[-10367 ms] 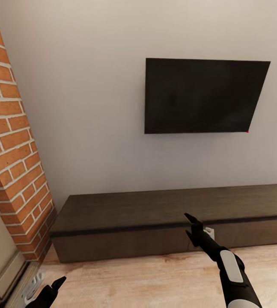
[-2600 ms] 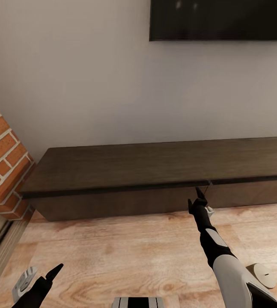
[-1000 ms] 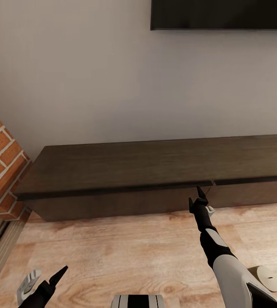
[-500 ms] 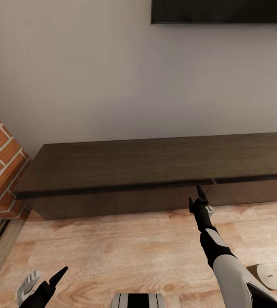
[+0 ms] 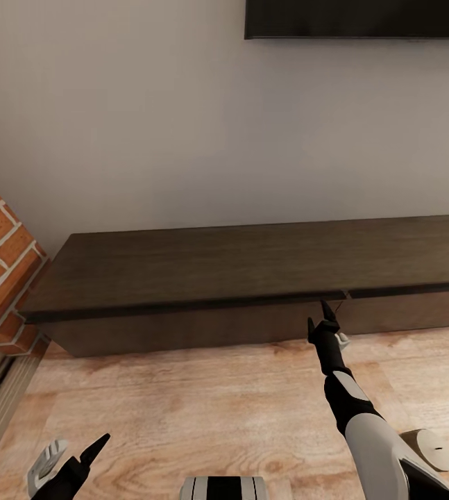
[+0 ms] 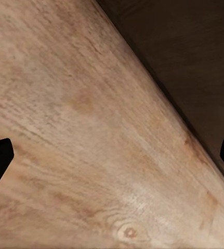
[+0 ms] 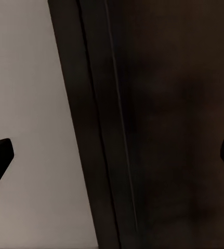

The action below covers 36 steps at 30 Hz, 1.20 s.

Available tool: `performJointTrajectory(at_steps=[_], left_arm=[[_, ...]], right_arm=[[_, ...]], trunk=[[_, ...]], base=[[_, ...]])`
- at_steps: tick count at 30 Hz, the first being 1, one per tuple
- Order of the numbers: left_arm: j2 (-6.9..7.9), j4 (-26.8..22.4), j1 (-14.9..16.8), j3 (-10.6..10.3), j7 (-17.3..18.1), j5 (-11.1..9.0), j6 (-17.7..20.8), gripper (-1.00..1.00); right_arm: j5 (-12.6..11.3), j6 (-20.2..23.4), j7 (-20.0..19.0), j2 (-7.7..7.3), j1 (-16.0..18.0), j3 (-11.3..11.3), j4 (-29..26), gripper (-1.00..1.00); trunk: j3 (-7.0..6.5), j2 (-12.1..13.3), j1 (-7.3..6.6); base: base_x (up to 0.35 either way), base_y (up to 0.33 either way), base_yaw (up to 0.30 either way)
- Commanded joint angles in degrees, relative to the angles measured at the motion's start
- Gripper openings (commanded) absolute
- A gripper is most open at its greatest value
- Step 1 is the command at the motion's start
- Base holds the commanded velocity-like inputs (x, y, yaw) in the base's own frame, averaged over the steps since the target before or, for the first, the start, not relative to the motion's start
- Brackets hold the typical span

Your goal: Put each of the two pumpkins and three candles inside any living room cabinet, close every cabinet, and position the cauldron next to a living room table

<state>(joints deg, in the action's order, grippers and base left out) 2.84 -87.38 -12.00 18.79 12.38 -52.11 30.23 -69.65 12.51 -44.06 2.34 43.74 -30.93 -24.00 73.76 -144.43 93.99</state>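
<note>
Head view has the cabinet (image 5: 252, 292) running long and low against the wall, both drawer fronts shut, the seam between them just above the right gripper (image 5: 325, 325). That gripper's fingers are spread wide and point at the dark groove under the front edge of the cabinet top; in the right wrist view the groove and drawer face sit close ahead between the finger tips. To open the drawer well, I judge one finger should hook into that groove near the seam, then pull straight back, level with the floor (image 5: 182, 410). The left gripper (image 5: 68, 464) hangs low over the floor, fingers likewise spread, holding nothing. Compared with half a second ago, the right gripper has edged slightly toward the seam; the cabinet and the camera look unchanged.
</note>
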Motion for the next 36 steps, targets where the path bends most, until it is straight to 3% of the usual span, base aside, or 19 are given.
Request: performJointTrajectory(at_steps=[1,9,25,26,36], left_arm=[[-0.03,0.00,-0.02,0.09,0.08,-0.29,0.35,1.00],[0.05,0.07,-0.03,0.10,0.04,-0.21,0.33,1.00],[0.19,0.19,-0.03,0.10,0.01,-0.20,0.36,1.00],[0.20,0.19,-0.03,0.10,0.01,-0.20,0.36,1.00],[0.23,0.19,-0.04,0.10,0.01,-0.19,0.36,1.00]], right_arm=[[-0.52,0.56,-0.18,0.03,0.03,-0.16,0.00,1.00],[-0.40,0.58,-0.06,0.00,0.03,-0.18,0.00,1.00],[-0.32,0.60,0.29,-0.05,0.03,-0.19,0.01,1.00],[-0.31,0.60,0.29,-0.05,0.03,-0.20,0.01,-1.00],[-0.31,0.66,0.26,-0.13,0.03,-0.23,0.01,-1.00]], trunk=[[0.03,-0.01,0.00],[0.03,-0.01,0.00],[0.03,-0.01,0.00],[0.03,-0.01,0.00],[0.03,-0.01,0.00]], base=[[0.142,0.000,0.000],[0.154,0.000,0.000],[0.010,0.000,0.000],[0.000,0.000,0.000],[0.000,0.000,0.000]])
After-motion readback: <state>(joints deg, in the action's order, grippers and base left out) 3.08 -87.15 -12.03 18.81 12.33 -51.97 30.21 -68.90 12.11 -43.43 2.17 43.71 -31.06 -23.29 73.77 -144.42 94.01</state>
